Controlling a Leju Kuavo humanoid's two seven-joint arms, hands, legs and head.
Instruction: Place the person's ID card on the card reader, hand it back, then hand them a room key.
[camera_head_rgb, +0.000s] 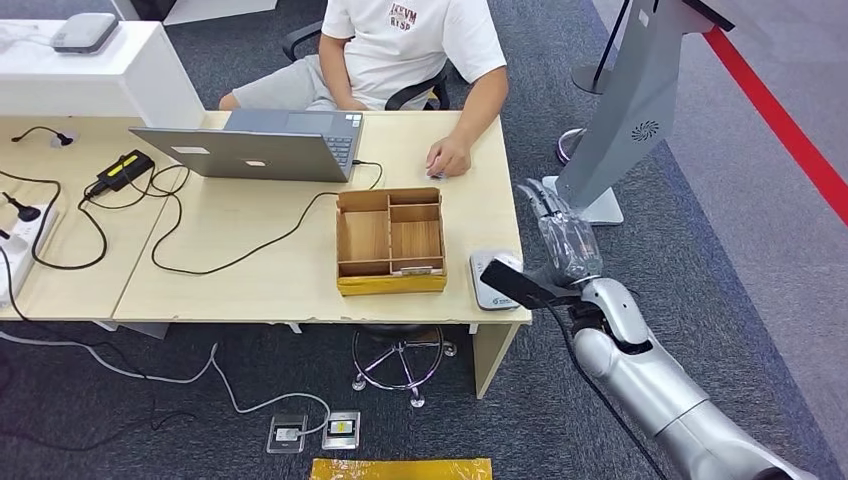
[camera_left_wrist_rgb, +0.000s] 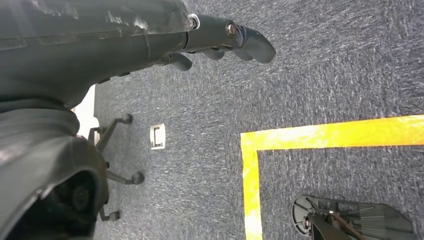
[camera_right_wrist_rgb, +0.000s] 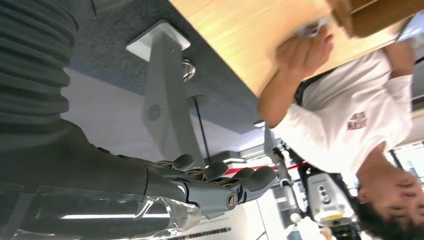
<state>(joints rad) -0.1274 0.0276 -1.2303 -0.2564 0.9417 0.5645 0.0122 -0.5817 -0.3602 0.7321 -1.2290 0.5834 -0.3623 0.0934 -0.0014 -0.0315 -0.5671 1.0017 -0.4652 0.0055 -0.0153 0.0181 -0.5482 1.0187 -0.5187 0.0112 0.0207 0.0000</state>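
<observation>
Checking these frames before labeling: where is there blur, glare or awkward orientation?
Head view: sharp and evenly lit, the desk clear. Right wrist view: turned upside down, the person's hand motion-blurred at the desk edge, with glare streaks on the clear cover by the right hand. Left wrist view: the left hand close and dark, carpet in focus.

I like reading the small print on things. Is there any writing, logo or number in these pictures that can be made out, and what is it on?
Red lettering on the chest of the person's white T-shirt: too small and blurred to read.
Yellow label on the black power adapter: no text can be made out.
Laptop lid: small pale marks, unreadable.
Card reader: no readable print.
</observation>
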